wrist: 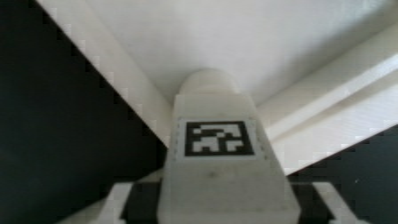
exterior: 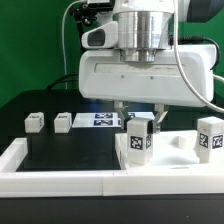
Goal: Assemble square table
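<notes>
Four block legs (exterior: 35,121), one square slab (exterior: 175,162), one marker board (exterior: 100,121), one border rail (exterior: 60,182).

No text; coded tag (wrist: 215,139) on leg (wrist: 210,95)

Bright, even light falls from above in the exterior view. The white arm housing (exterior: 150,75) above the leg (exterior: 138,138) glares almost blank, and the black table (exterior: 60,150) beside the leg swallows detail. Faint grey shadow lies on the slab (exterior: 172,160) beside the leg. The wrist view is soft: the leg's edges are fuzzy, its tag smeared but legible.
</notes>
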You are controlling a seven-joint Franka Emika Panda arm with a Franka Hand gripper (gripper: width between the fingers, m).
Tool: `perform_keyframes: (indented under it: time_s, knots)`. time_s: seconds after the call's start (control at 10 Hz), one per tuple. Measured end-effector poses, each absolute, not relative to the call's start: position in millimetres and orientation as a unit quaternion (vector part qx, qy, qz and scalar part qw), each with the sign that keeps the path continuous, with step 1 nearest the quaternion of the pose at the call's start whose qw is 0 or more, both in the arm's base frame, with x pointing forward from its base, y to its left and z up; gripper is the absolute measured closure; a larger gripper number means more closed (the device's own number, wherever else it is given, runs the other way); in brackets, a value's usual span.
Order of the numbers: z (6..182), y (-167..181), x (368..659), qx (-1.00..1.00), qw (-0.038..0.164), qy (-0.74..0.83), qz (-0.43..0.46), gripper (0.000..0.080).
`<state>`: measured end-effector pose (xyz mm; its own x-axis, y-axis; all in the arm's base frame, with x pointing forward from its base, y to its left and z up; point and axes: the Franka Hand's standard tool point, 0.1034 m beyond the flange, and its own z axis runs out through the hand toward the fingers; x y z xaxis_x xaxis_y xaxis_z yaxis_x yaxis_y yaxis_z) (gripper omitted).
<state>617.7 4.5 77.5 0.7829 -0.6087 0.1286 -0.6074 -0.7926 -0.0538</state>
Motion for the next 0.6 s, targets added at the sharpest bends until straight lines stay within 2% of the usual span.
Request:
perform_keyframes:
  time_s: [0.6]
  knots:
    - [77.0,4.5,617.4,-0.819,0.024,0.569,-0.065,0.0508]
